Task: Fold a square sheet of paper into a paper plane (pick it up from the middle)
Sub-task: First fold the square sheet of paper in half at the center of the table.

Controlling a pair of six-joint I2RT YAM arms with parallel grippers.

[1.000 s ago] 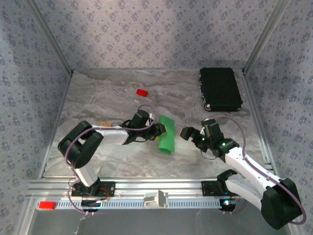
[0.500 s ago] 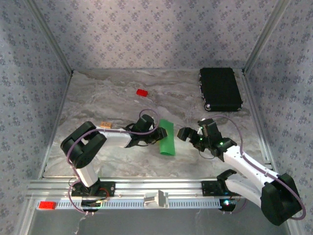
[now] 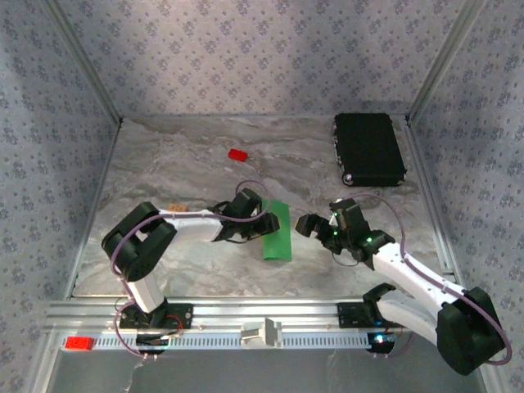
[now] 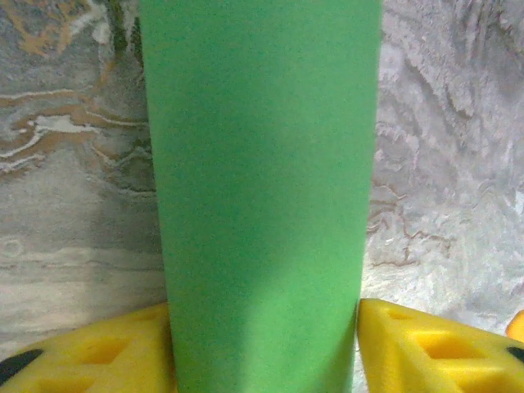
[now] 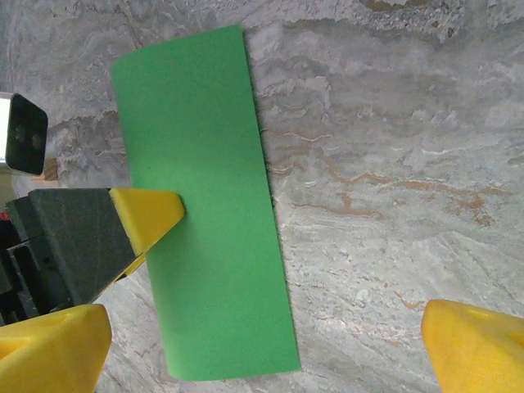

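Between left end effector fingers, paper end cropped.

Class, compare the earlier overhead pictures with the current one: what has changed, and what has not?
The left gripper stayed at the edge of the green paper and opened its jaws; the folded paper now lies flat. The right gripper, open, edged left toward it. The red block and black case stayed put.

- The sheet of paper lay flat on the table, near the middle of the frame.
- The left gripper met its left edge.
- The right gripper stood just right of it, apart.
- A block lay above and left.
- A case sat upper right.
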